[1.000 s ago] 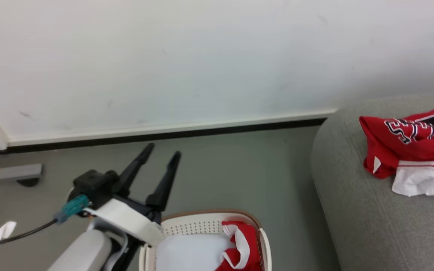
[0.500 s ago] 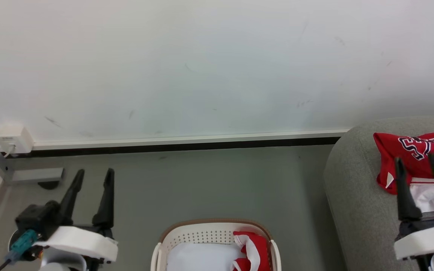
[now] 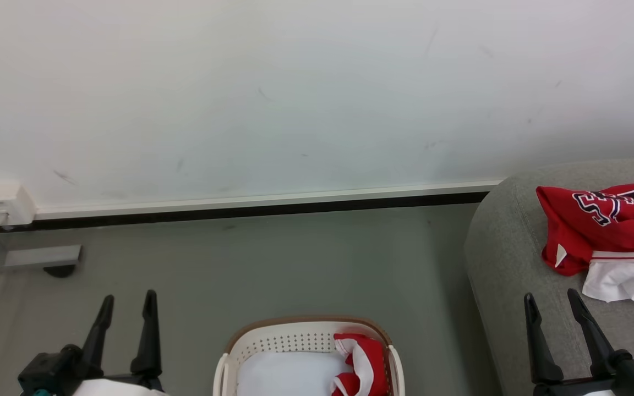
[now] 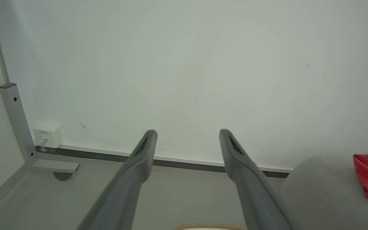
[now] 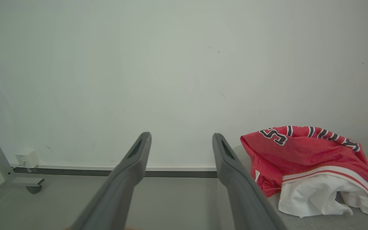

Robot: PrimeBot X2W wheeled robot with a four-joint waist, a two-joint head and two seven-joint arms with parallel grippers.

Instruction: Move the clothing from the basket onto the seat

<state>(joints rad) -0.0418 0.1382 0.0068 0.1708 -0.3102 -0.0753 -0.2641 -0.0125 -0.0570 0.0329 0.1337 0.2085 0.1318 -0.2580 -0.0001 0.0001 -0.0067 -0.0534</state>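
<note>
Grey floor (image 3: 295, 258) under the basket (image 3: 273, 344); grey seat (image 3: 509, 264) under crumpled red clothing (image 3: 592, 236).

The basket (image 3: 273, 345) is oval and cream-white, with perforated sides and a brown rim, and stands upright on the floor. A crumpled red garment (image 3: 369, 360) with white trim lies against its right side, and the pale bottom shows beside it. To the right, apart from the basket, the grey seat (image 3: 509, 275) with a rounded edge bears a bunched red jersey (image 3: 597, 236) with black-and-white letters, a white panel and a small white tag.
</note>
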